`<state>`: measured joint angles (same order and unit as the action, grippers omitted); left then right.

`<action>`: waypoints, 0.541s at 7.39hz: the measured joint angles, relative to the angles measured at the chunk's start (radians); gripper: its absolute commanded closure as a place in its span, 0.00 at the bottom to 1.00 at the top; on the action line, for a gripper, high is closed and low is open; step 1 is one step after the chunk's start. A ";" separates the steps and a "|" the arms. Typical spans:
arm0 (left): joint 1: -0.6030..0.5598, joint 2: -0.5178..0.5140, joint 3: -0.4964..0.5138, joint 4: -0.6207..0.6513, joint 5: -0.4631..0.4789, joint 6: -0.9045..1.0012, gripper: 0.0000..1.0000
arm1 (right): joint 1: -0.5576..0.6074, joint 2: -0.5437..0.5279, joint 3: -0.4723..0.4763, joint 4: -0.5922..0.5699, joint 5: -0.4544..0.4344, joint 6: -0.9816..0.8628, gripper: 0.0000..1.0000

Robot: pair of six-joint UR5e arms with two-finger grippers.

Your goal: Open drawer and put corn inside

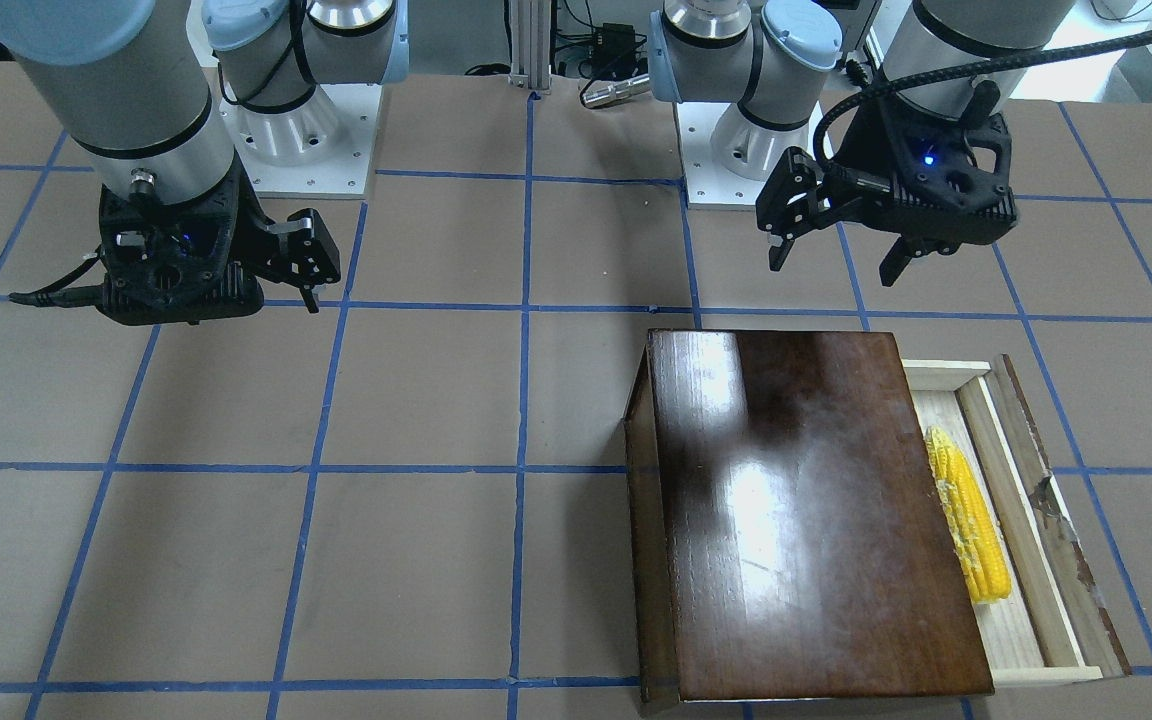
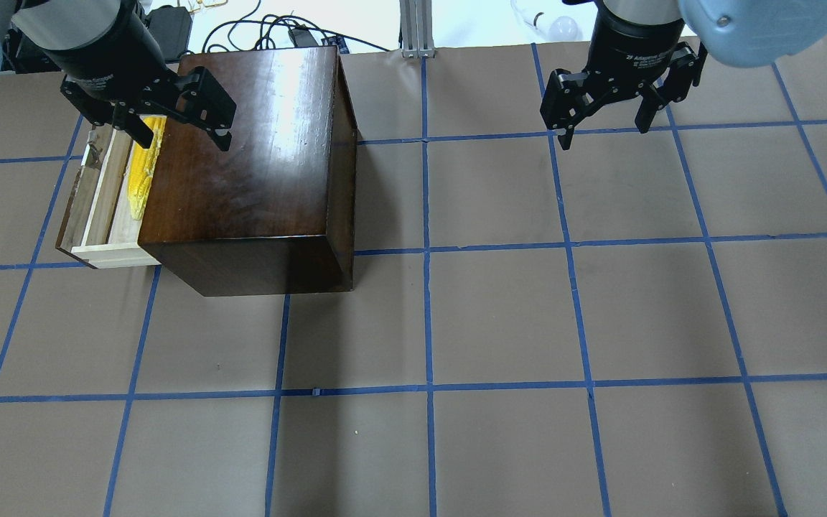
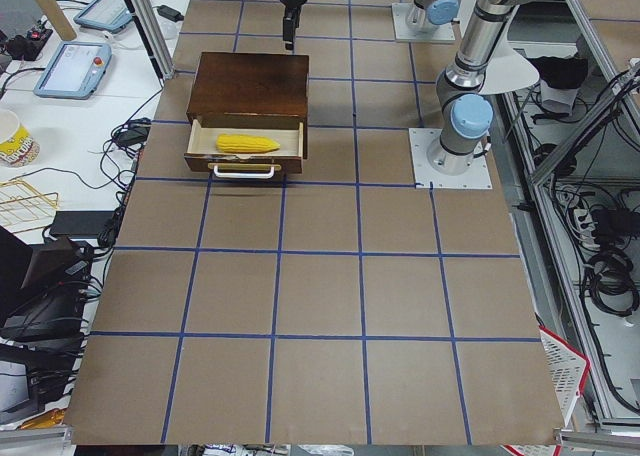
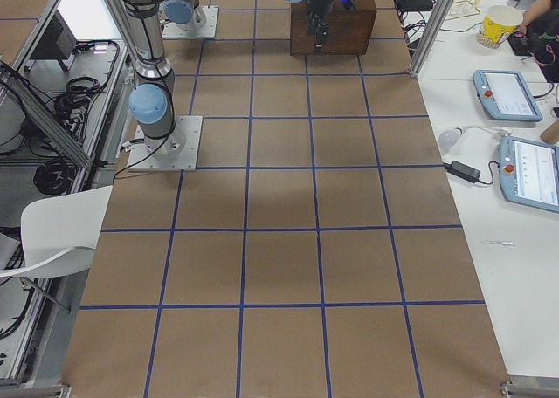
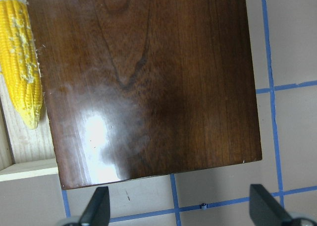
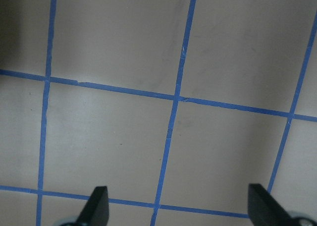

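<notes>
The corn (image 1: 968, 520) lies lengthwise in the pulled-out drawer (image 1: 1048, 490); it looks light, stiff, knobbly, best pinched across its thick middle. Further off, the left fingers (image 1: 784, 215) and right fingers (image 2: 561, 115) hang spread wide, empty.

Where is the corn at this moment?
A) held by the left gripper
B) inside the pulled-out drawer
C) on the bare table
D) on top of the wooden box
B: the corn lies on the pale floor of the drawer, which stands pulled out from the wooden box.
</notes>
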<state>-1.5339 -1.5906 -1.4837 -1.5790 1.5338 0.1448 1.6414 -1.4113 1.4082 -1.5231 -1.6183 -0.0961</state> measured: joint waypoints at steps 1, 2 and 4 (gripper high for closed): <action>0.002 0.002 0.002 -0.010 0.001 -0.018 0.00 | 0.000 0.000 0.000 0.000 0.000 0.000 0.00; 0.002 0.003 0.005 -0.023 0.002 -0.040 0.00 | 0.000 0.000 0.000 0.000 0.000 0.000 0.00; 0.004 0.003 0.008 -0.035 0.012 -0.054 0.00 | 0.000 0.000 0.000 0.001 0.000 0.001 0.00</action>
<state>-1.5303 -1.5879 -1.4757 -1.6135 1.5453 0.0909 1.6414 -1.4112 1.4082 -1.5226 -1.6183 -0.0956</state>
